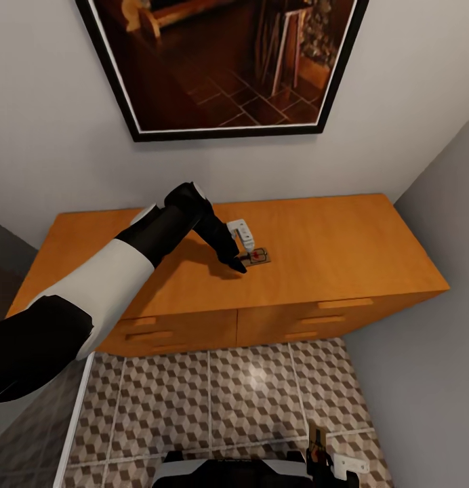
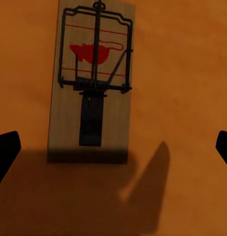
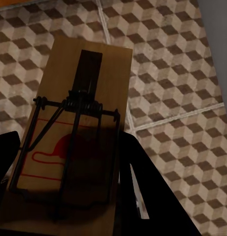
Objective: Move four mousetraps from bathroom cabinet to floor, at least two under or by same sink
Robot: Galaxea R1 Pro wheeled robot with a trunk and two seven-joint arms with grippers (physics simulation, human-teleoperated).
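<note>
At the middle of the head view, the left gripper [image 1: 247, 252] is hovering wide open over a mousetrap [image 1: 256, 257] lying flat on the orange-brown cabinet [image 1: 343, 244], its fingertips [image 2: 5, 150] clear of the board. Low at the right, the right gripper [image 1: 322, 453] is pinching a second mousetrap [image 3: 74, 142], seemingly, over the cube-patterned floor [image 1: 248, 393].

Cabinet [image 1: 343, 244]: orange-brown wood, flat smooth top, set against the pale wall, drawers with slot handles across the front. One mousetrap [image 1: 256, 257] lies flat on the top, near the middle, nothing else on that surface. Left wrist view: same trap [image 2: 91, 81], tan board, dark wire frame, red mark, flush on the wood. Below the cabinet, floor [image 1: 214, 400]: square tiles, brown/beige/white cube pattern, pale grout.
</note>
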